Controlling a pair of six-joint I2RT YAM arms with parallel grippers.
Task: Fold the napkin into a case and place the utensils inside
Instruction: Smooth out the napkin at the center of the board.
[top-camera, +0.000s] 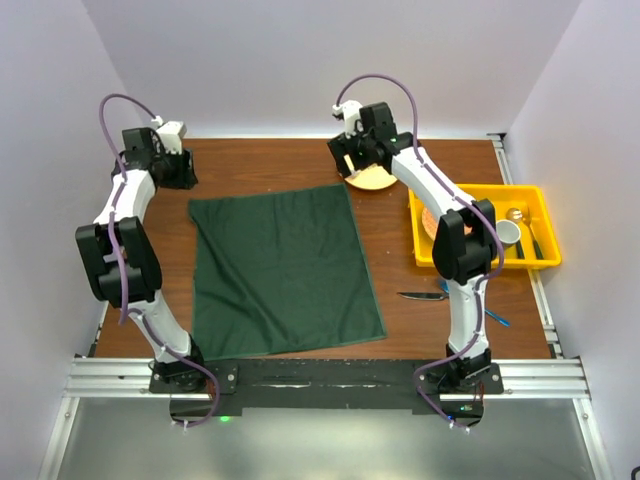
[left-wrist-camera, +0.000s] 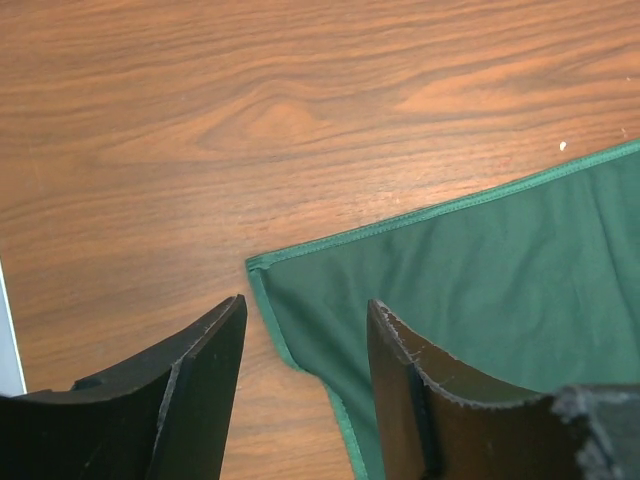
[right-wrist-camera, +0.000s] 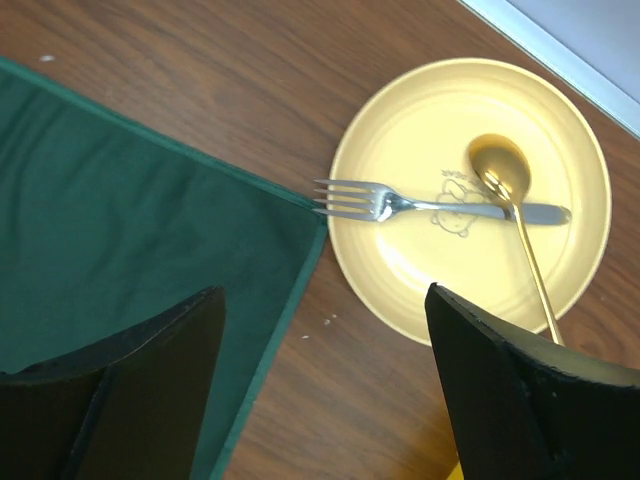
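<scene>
Napkin (top-camera: 285, 270) flat on tabletop (top-camera: 270, 160), not yet folded, far edge running left to right. Left hand (left-wrist-camera: 305, 320), spread and empty, hangs over its far-left corner. Right hand (right-wrist-camera: 325, 300), spread wide, over far-right corner, just beside yellow plate (right-wrist-camera: 420, 270). Each arm nearest its own corner.

Ahead of our left fingers (left-wrist-camera: 200, 400) we are finding bare table (left-wrist-camera: 250, 120), free to pass; only the napkin (left-wrist-camera: 480, 290) corner is lying flat between them. Between our right fingers (right-wrist-camera: 130, 380) bare wood is showing, but just ahead a yellow plate (right-wrist-camera: 400, 290) is blocking the way, carrying a metal fork (right-wrist-camera: 400, 203) and gold spoon (right-wrist-camera: 497, 165) crossing each other.
</scene>
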